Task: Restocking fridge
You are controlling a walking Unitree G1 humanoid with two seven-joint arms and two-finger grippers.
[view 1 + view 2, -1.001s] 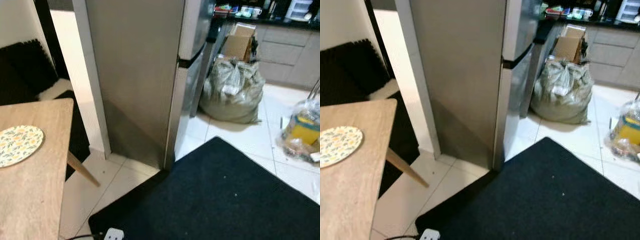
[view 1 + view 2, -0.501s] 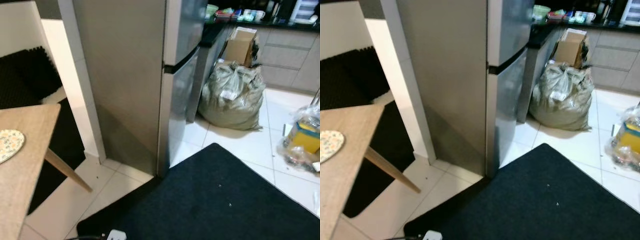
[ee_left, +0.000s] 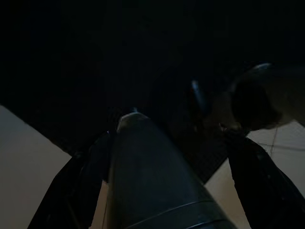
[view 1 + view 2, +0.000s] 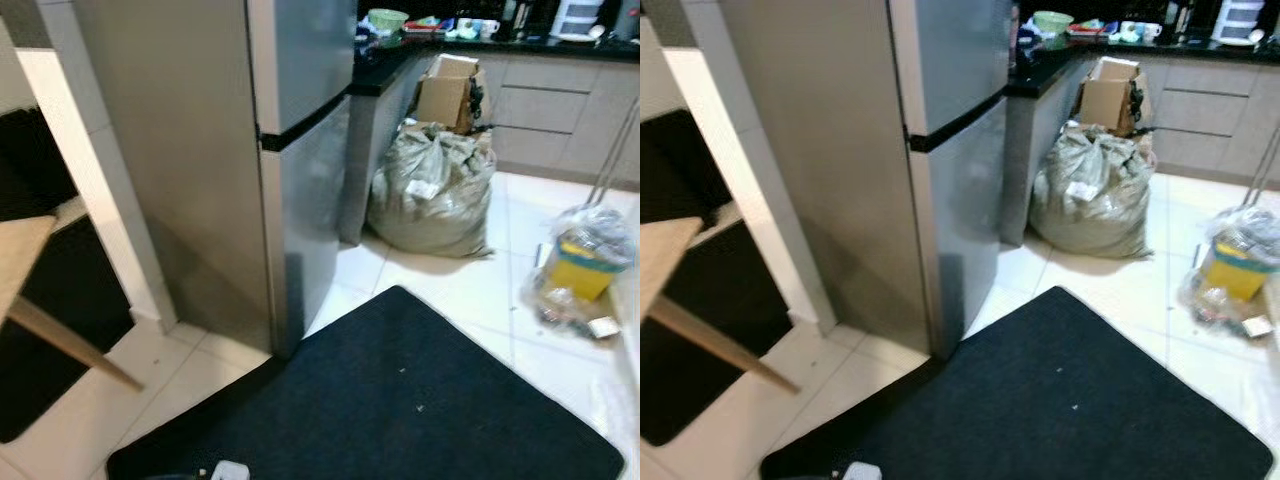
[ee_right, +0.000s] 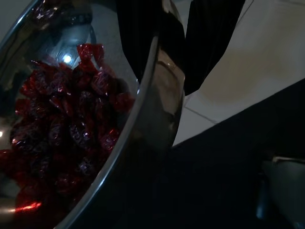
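Carrying a steel bowl [image 5: 143, 143] of red-wrapped sweets [image 5: 71, 129], the right gripper [image 5: 183, 28] has its black fingers [image 5: 138, 33] clamped over the rim, one inside and one outside. My judgement: the bowl is stiff and not fragile, but the polished metal is slippery and the loose sweets can shift or spill, so it wants keeping level, with the hold on the rim deep and firm.

The head views give what the wrist views lack: the fridge [image 4: 300, 180], doors shut, stands ahead to the left at the corner of a dark mat [image 4: 420, 400], with a stuffed sack [image 4: 430, 190] and a box [image 4: 445, 90] beyond it. The right wrist view alone gives the bowl and grip. The left wrist view is very dark; I cannot tell how the left gripper's fingers stand.
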